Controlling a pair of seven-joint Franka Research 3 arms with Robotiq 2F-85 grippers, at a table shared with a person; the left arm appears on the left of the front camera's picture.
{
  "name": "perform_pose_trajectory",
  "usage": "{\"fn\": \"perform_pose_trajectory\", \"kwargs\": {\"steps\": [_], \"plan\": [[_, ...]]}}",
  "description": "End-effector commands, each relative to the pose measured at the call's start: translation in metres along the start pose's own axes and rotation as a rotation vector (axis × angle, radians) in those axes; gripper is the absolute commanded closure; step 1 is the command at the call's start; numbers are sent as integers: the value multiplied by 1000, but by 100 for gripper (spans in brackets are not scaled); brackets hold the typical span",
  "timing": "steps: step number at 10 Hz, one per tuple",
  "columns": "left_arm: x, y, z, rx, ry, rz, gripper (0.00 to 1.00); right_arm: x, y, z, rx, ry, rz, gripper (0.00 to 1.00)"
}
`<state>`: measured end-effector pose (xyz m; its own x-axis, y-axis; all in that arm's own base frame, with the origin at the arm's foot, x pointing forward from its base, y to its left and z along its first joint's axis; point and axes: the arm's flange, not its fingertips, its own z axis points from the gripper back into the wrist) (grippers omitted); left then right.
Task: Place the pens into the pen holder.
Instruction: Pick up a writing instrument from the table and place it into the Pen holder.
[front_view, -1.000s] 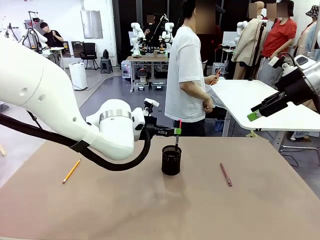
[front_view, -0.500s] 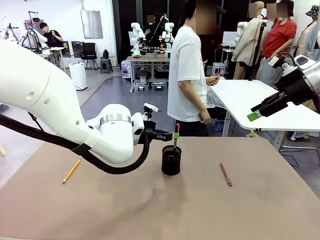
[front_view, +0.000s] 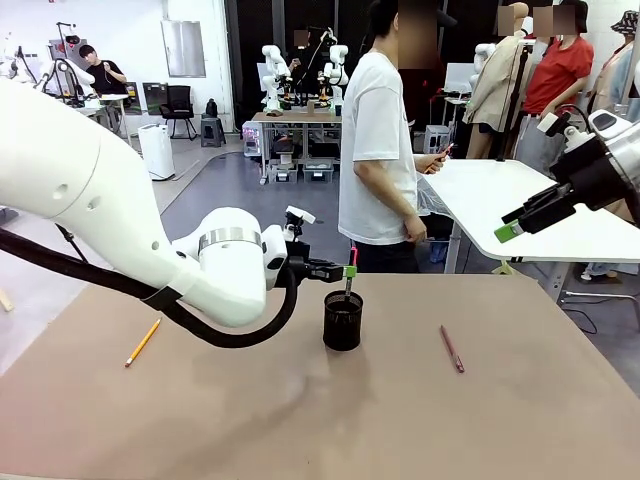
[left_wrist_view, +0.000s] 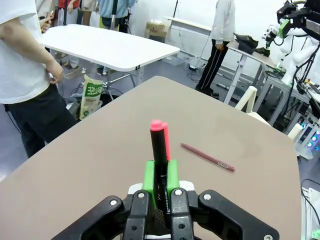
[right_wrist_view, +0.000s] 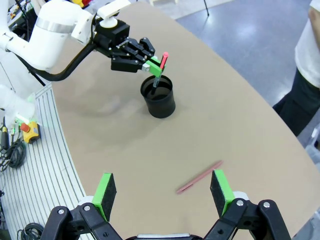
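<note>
Looks like a robotics lab: open hall with grey floor (front_view: 210, 170), white tabletop (front_view: 480, 200) at right, office chair (front_view: 180, 102) and seated person (front_view: 100, 72) at upper left, stop button (right_wrist_view: 26, 128) among cables (right_wrist_view: 12, 150) at left edge of right wrist view.

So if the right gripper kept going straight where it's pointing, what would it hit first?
Probably the table, close to the reddish-brown pen; nothing stands between. The right gripper is open, and depth is unclear.

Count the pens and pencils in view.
3: dark red-tipped pen held by the left gripper, over the black mesh cup; yellow-orange pencil lying left of it; reddish-brown pen lying right.
</note>
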<state>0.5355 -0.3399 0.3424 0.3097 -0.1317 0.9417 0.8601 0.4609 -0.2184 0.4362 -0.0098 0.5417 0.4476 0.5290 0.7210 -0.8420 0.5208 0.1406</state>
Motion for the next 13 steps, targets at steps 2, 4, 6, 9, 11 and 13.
{"fn": "perform_pose_trajectory", "kwargs": {"steps": [2,4,6,9,11,13], "plan": [[-6,-3,2,21,-13,-10,100,2,0,0,2,-13,0,0],[-7,-3,4,14,-6,-11,61,2,0,0,2,-13,0,0],[-6,-2,5,17,-5,-9,23,2,0,0,2,-13,0,0],[3,1,18,33,2,-22,0,2,0,0,2,-13,0,0],[12,3,34,56,4,-37,0,2,0,0,2,-13,0,0],[21,10,56,33,50,-56,0,2,0,0,2,-13,0,0]]}}
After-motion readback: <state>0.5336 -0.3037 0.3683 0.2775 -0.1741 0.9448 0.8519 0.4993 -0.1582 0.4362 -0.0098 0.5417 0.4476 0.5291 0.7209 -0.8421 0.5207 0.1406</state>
